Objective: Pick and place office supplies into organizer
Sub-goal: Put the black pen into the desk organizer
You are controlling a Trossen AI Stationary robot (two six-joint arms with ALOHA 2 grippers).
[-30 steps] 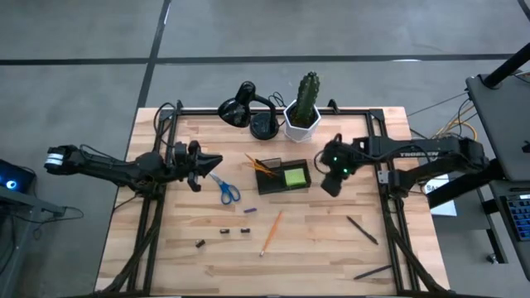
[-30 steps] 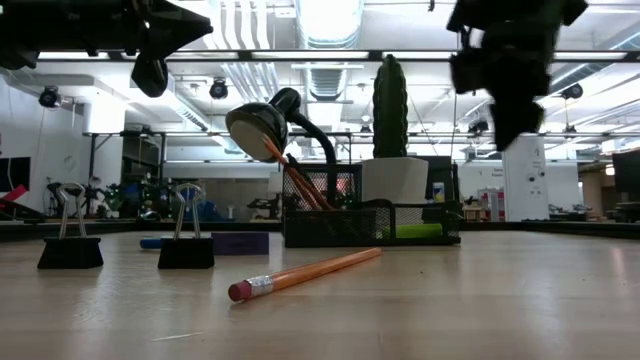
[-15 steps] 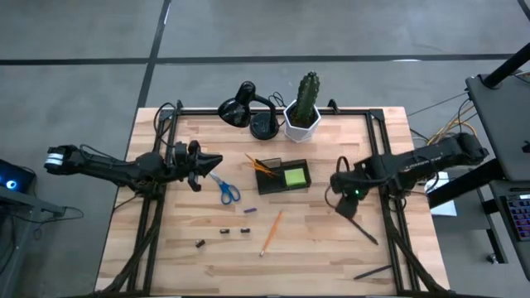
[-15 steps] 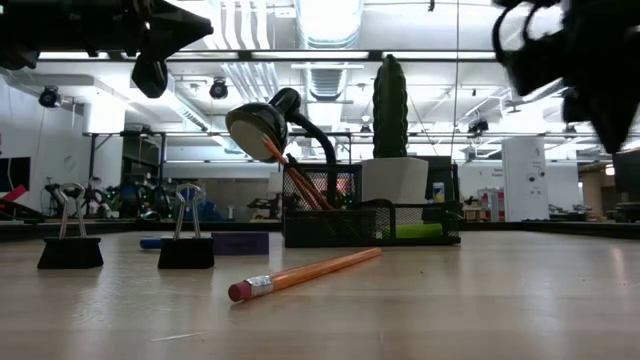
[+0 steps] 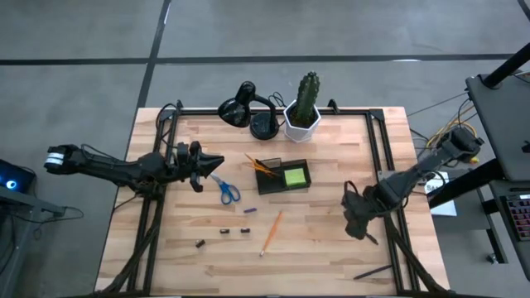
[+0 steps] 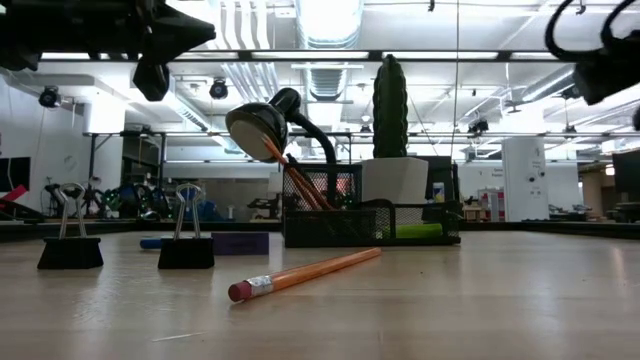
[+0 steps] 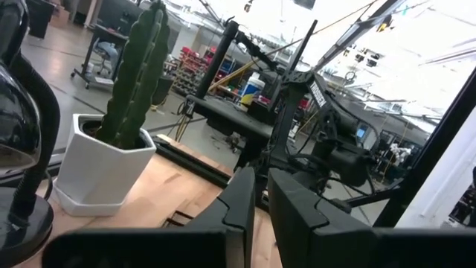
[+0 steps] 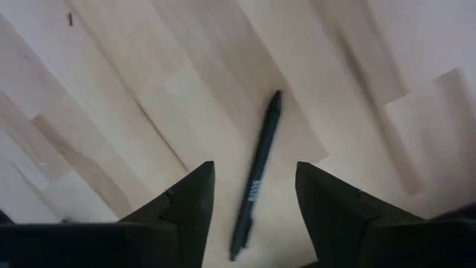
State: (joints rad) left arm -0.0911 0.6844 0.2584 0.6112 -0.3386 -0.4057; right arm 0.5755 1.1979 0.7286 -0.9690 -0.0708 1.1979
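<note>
Right gripper (image 8: 249, 205): seen at centre right of the high view, lowered over a black pen (image 8: 256, 175); fingers spread wide, the pen lying between them in the wrist view, not gripped.
Left gripper (image 5: 197, 165): held at the left of the high view above the table, fingers pressed together, nothing held.
Organizer (image 5: 282, 177): placed at the table's centre, just below the cactus pot (image 5: 301, 122); orange pencils (image 5: 260, 164) leaned in its left part, a lime-green sticky pad (image 5: 295, 175) set in its right part.
Scissors (image 5: 225, 189): laid left of the organizer, blue handles toward lower right.
Loose pencil (image 5: 271, 232): laid below the organizer.
Binder clips (image 6: 186, 240): stood upright at the left of the low view.
Second black pen (image 5: 373, 271): laid at lower right, near the table edge.
</note>
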